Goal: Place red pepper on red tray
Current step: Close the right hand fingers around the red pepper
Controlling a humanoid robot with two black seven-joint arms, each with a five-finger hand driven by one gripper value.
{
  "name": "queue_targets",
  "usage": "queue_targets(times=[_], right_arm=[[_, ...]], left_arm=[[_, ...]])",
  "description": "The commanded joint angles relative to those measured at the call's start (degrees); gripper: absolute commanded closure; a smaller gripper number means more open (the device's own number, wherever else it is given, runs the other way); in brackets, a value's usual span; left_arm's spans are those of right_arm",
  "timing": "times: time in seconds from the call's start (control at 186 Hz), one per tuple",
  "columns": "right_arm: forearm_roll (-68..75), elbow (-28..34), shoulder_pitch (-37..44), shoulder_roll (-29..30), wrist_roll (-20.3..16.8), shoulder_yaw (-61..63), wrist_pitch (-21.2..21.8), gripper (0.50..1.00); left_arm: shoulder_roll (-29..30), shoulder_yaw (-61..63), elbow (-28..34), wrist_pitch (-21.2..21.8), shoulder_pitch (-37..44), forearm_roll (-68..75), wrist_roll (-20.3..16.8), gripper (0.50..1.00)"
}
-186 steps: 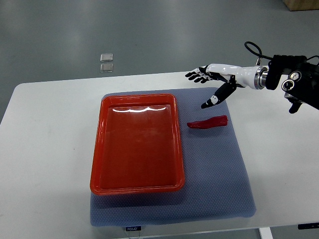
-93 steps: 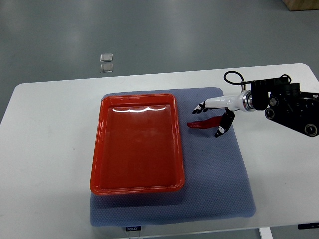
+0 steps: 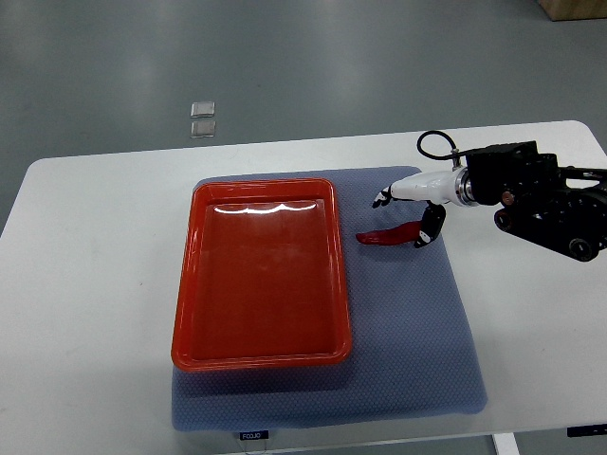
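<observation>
The red pepper (image 3: 384,235) lies on the blue-grey mat (image 3: 408,322), just right of the red tray (image 3: 185,284), which is empty. My right hand (image 3: 402,219) reaches in from the right and hovers over the pepper's thick right end. Its black fingertips (image 3: 382,198) are spread on the far side, a clear gap away from the pepper. The thumb (image 3: 424,233) hangs down at the pepper's right end, touching or nearly touching it. The hand is open and the pepper rests on the mat. The left arm does not show.
The mat covers the middle of a white table (image 3: 85,284), with the tray on its left half. My right forearm and a black cable loop (image 3: 432,142) sit over the table's right side. Two small square plates (image 3: 202,118) lie on the grey floor beyond the far edge.
My right hand came down from the far right of the mat to the pepper, then shifted slightly left and back, thumb closing on its thick end. The pepper has not moved.
</observation>
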Motion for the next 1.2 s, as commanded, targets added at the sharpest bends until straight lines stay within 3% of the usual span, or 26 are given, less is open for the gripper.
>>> queue_targets(times=[0.0, 0.07, 0.429, 0.655, 0.848, 1.197], right_arm=[[0.0, 0.0, 0.1, 0.1, 0.1, 0.0, 0.1, 0.671], [0.0, 0.1, 0.2, 0.1, 0.1, 0.0, 0.1, 0.699], [0.1, 0.6, 0.0, 0.3, 0.3, -0.4, 0.1, 0.705], [0.2, 0.7, 0.4, 0.8, 0.4, -0.6, 0.2, 0.75], [0.1, 0.7, 0.6, 0.9, 0.4, -0.7, 0.6, 0.856], [0.2, 0.7, 0.7, 1.0, 0.5, -0.7, 1.0, 0.981]], left_arm=[[0.0, 0.0, 0.0, 0.0, 0.0, 0.0, 0.1, 0.5], [0.0, 0.0, 0.0, 0.0, 0.0, 0.0, 0.0, 0.5], [0.0, 0.0, 0.0, 0.0, 0.0, 0.0, 0.1, 0.5], [0.0, 0.0, 0.0, 0.0, 0.0, 0.0, 0.1, 0.5], [0.0, 0.0, 0.0, 0.0, 0.0, 0.0, 0.0, 0.5], [0.0, 0.0, 0.0, 0.0, 0.0, 0.0, 0.1, 0.5]])
